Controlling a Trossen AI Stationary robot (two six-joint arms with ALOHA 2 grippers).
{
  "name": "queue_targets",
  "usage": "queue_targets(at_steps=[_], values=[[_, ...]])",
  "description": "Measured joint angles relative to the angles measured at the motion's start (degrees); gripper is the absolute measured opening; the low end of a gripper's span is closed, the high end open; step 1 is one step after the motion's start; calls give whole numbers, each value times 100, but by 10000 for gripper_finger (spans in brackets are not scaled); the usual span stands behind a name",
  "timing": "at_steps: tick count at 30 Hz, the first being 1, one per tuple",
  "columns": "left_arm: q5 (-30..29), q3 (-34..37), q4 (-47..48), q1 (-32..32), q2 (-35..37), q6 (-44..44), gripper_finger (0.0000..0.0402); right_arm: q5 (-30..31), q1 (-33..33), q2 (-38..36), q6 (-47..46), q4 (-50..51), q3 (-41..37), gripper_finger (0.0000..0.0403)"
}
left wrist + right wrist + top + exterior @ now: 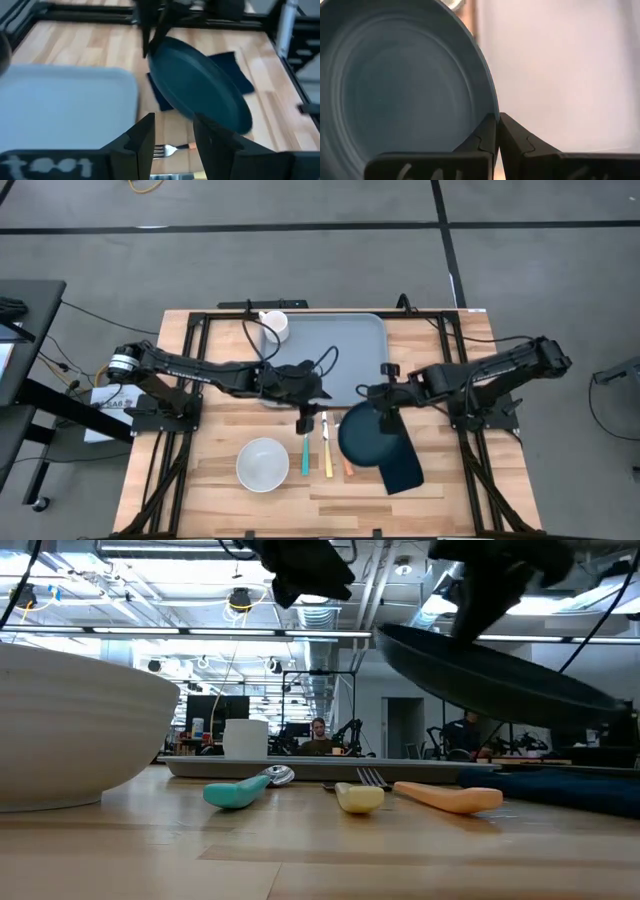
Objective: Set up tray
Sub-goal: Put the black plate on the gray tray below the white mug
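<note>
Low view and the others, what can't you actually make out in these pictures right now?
- Low view: the tray shows only as a thin edge.
- High view: the left gripper and arm cover part of the tray.
- Right wrist view: the plate, pinched by the right gripper, fills the left half of the frame; the table beneath is hidden.
- High view: the napkin lies partly under the plate.

Bright even ceiling light; wrist views blurred, low foreground defocused.
</note>
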State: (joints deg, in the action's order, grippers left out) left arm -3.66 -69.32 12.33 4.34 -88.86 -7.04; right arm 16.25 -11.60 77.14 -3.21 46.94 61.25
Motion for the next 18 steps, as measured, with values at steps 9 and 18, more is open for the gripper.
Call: queue_targets(at_steps=[9,18], values=[[-77,0,-174,-452,0,-567,123,1108,369,0,75,77,331,6],[-235,0,-109,-908,0,-772,123,1261,580,0,219,66,653,5]])
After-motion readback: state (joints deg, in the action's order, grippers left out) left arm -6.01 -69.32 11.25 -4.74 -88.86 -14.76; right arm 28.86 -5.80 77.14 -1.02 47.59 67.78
